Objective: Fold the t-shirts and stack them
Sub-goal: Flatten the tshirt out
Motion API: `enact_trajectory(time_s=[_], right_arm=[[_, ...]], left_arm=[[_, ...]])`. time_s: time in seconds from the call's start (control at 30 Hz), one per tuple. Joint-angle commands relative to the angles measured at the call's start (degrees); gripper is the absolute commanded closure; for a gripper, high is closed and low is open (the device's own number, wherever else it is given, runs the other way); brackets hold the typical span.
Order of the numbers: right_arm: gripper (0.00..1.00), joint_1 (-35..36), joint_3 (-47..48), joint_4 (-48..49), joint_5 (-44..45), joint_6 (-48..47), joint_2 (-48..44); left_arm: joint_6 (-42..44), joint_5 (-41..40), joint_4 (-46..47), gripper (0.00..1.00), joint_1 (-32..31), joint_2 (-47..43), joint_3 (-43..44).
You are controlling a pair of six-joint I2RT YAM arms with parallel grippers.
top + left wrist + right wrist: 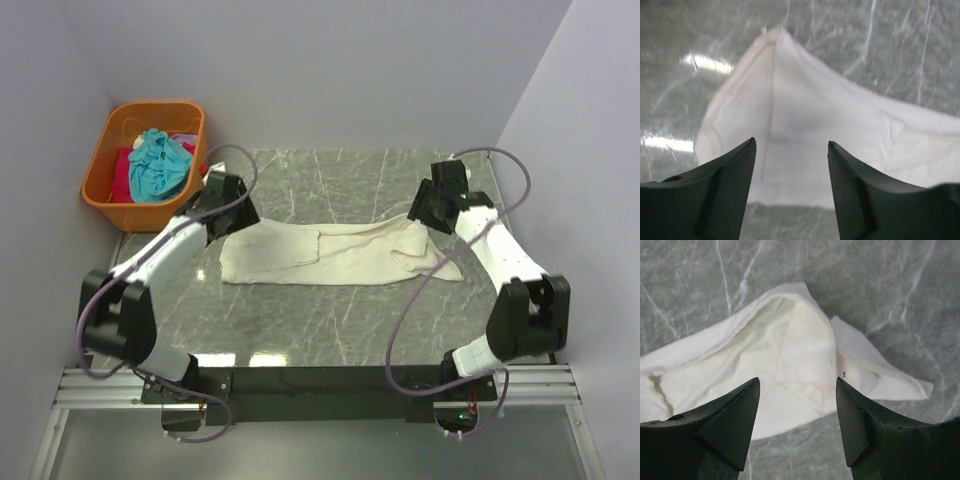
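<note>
From above: the cream t-shirt (pixel 340 255) lies across the table's (pixel 330 330) middle; the teal t-shirt (pixel 158 165) and red t-shirt (pixel 122 172) sit in the orange basket (pixel 100 195) beyond the far-left corner. My left wrist: left fingers (pixel 735 170) wide over the cloth. Right wrist: right fingers (pixel 737 410) wide too.

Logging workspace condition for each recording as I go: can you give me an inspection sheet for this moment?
Surface: grey marble-patterned table, with glare patches near the front edge.
Job's things: cream t-shirt lies folded into a long strip across the table; teal t-shirt and red t-shirt are bunched in the basket.
Clutter: orange basket at the far left corner; nothing else seen.
Grippers: left gripper and right gripper are both open and empty, one above each end of the cream t-shirt.
Cables: a purple-grey cable loops along each arm; no snag visible.
Surroundings: plain pale walls on three sides; metal rail at the near edge.
</note>
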Motion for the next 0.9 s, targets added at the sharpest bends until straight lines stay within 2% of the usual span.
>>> enact_trajectory(time_s=[0.0, 0.07, 0.2, 0.5, 0.87], right_arm=[[0.31, -0.26, -8.02, 4.19, -1.22, 2.95, -7.64], [0.31, -0.17, -10.85, 5.68, -1.49, 3.66, -10.73], [0.31, -0.26, -16.57, 8.15, -2.62, 4.89, -14.42], [0.31, -0.26, -18.69, 9.21, -3.95, 5.24, -14.87], [0.31, -0.17, -19.13, 9.91, -3.86, 5.07, -15.04]], left_arm=[[-4.77, 7.09, 4.09, 0.37, -0.11, -7.59, -8.74], [-6.78, 8.17, 5.59, 0.47, -0.19, -9.01, -14.2], [-7.41, 9.05, 7.54, 0.59, -0.28, -7.62, -17.46], [-7.59, 10.19, 9.12, 0.58, -0.46, -0.32, -17.11], [-7.76, 8.08, 6.13, 0.46, -1.95, 1.18, -16.58]])
